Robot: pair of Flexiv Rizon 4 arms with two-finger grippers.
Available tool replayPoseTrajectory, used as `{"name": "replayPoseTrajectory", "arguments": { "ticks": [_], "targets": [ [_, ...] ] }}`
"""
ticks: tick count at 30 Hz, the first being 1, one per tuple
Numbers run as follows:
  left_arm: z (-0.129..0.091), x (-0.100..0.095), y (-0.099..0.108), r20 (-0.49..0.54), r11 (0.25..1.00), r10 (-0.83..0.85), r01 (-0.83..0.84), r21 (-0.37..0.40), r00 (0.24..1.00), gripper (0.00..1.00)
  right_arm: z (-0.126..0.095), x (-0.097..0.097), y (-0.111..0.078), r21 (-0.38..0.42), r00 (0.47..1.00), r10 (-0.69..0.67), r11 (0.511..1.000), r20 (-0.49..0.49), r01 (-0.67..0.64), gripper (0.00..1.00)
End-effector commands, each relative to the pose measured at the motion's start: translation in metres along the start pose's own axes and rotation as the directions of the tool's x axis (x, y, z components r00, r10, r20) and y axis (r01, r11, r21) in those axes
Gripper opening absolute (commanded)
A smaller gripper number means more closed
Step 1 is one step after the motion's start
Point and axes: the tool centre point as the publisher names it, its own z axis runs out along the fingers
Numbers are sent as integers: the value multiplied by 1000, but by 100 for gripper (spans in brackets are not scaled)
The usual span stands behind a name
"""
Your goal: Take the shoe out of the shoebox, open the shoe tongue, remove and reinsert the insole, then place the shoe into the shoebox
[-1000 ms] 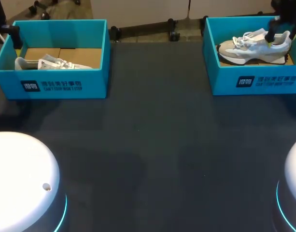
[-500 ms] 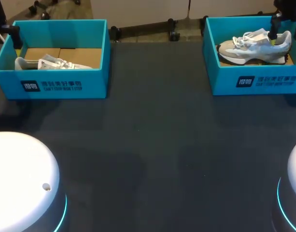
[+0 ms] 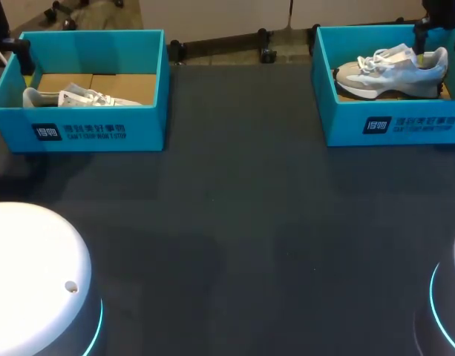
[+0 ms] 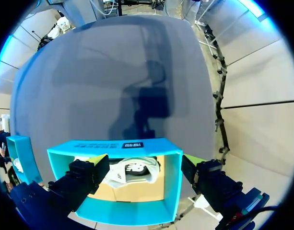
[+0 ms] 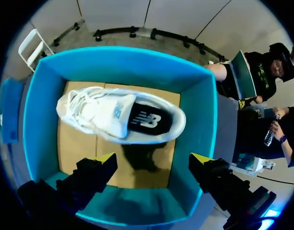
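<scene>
Lowered toward the shoe (image 5: 119,115), the right tool (image 5: 153,162) hangs spread wide above it. The shoe sits upright in the right shoebox (image 5: 115,64), with a white logo on its dark insole. The left tool (image 4: 144,163) gapes over the left shoebox (image 4: 113,146), whose white print is too small to read. A second shoe (image 4: 132,171) is partly hidden behind its wall.

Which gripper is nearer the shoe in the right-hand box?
Right. The right gripper hangs open above that shoe; the left gripper hangs over the other shoebox across the table.
</scene>
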Motion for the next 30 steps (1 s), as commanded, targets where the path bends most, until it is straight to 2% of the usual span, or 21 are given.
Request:
{"name": "replayPoseTrajectory", "arguments": {
  "ticks": [1,5,14,15,16,17,18,19,21,22,25,27,30],
  "targets": [
    [0,0,-2,-2,1000,0,0,-4,1000,100,16,-7,26,27,1000,16,999,4,-17,100],
    [0,0,-2,-2,1000,0,0,-4,1000,100,20,-16,30,27,999,38,999,18,-39,100],
    [0,0,-2,-2,1000,0,0,-4,1000,100,27,-19,27,32,998,48,998,29,-49,97],
    [0,0,-2,-2,1000,0,0,-4,1000,100,28,-20,26,32,998,48,998,29,-49,90],
    [0,0,-2,-2,1000,0,0,-4,1000,100,30,-21,25,35,998,51,998,30,-52,75],
    [0,0,-2,-2,1000,0,0,-4,1000,100,31,-22,25,37,998,53,998,29,-54,72],
    [0,0,-2,-2,1000,0,0,-4,1000,100,33,-24,24,39,998,57,998,30,-58,79],
    [0,0,-2,-2,1000,0,0,-4,1000,100,35,-25,23,43,998,63,997,29,-64,79],
    [0,0,-2,-2,1000,0,0,-4,1000,100,39,-27,23,48,997,71,996,33,-73,75],
    [0,0,-2,-2,1000,0,0,-4,1000,100,40,-28,24,50,997,75,996,32,-77,63],
    [0,0,-2,-2,1000,0,0,-4,1000,100,44,-30,26,54,996,81,995,28,-83,66],
    [0,0,-2,-2,1000,0,0,-4,1000,100,46,-30,28,59,996,81,995,21,-82,62],
    [0,0,-2,-2,1000,0,0,-4,1000,100,48,-30,30,63,996,88,994,23,-89,65]
  ]
}}
